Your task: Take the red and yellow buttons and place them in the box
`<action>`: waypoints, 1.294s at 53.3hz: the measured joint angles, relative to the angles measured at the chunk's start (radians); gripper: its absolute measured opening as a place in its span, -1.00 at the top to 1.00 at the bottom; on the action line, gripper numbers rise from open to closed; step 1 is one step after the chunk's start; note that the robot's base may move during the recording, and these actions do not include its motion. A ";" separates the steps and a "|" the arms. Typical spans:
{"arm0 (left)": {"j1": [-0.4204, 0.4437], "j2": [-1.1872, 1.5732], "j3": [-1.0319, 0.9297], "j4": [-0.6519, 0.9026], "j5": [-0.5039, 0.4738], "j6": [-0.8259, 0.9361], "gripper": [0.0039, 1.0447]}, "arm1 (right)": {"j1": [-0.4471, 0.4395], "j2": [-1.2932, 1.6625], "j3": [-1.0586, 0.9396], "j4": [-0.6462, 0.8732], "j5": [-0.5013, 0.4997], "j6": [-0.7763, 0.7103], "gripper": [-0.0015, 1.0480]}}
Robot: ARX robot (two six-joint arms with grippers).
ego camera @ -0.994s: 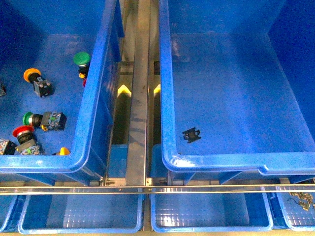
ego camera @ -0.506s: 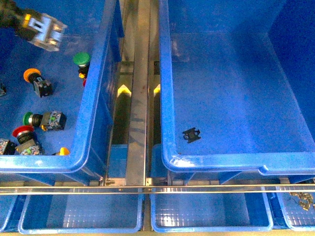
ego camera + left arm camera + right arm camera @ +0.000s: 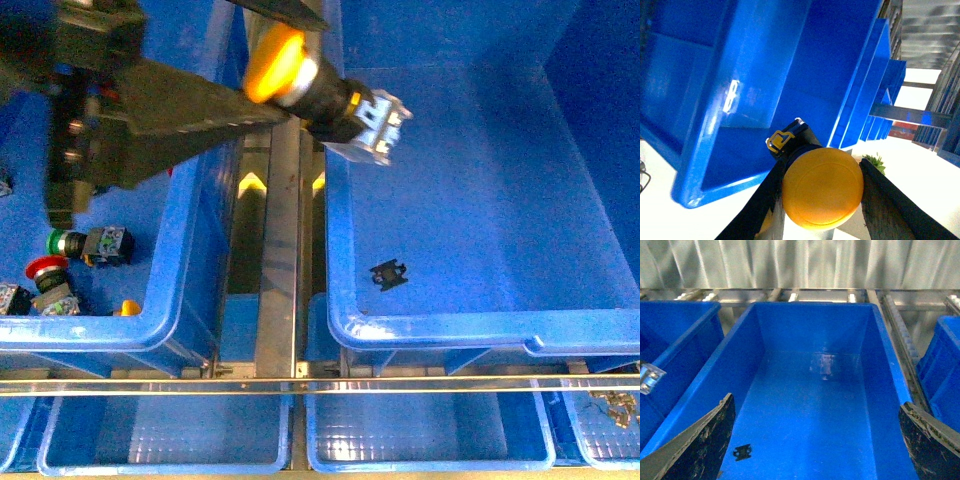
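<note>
My left hand (image 3: 296,68) is clamped on the yellow button (image 3: 322,88), one finger on each side of the cap. The button is held in the air and tilted. In the front view its cap sits over the metal rail (image 3: 280,250) between the two bins, and its grey end reaches over the left rim of the box (image 3: 430,328). It isn't touching the box.

My right hand (image 3: 815,450) is spread apart with nothing between the fingers, hanging above the box floor. A small black clip (image 3: 389,273) lies on that floor near the front.

The red button (image 3: 48,270) lies in the left bin (image 3: 185,230) near its front corner, just beside a green button (image 3: 65,242).
</note>
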State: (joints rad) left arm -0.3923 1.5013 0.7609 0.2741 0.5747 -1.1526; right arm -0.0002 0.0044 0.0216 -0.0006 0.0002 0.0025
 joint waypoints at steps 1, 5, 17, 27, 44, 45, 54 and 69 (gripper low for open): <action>-0.013 0.014 0.009 0.009 -0.004 -0.009 0.35 | 0.000 0.000 0.000 0.000 0.000 0.000 -0.87; -0.043 0.053 0.047 0.022 -0.018 -0.028 0.35 | 0.000 0.000 0.000 0.000 0.000 0.000 -0.87; -0.120 0.177 0.210 0.030 -0.056 -0.068 0.35 | 0.068 0.124 0.089 -0.232 0.151 -0.023 -0.87; -0.137 0.192 0.229 0.029 -0.060 -0.069 0.35 | 0.296 0.491 0.181 -0.205 0.183 -0.206 -0.87; -0.137 0.193 0.229 0.027 -0.067 -0.068 0.35 | 0.307 1.052 0.271 0.425 0.076 -0.437 -0.87; -0.137 0.193 0.229 0.027 -0.067 -0.068 0.35 | 0.302 1.077 0.281 0.443 0.067 -0.444 -0.87; -0.137 0.193 0.229 0.027 -0.067 -0.069 0.35 | 0.278 1.223 0.337 0.555 0.046 -0.497 -0.87; -0.139 0.193 0.226 0.027 -0.067 -0.069 0.35 | 0.291 1.336 0.405 0.631 0.016 -0.547 -0.87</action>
State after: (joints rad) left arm -0.5316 1.6947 0.9867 0.3012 0.5076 -1.2213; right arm 0.2909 1.3403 0.4263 0.6304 0.0166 -0.5449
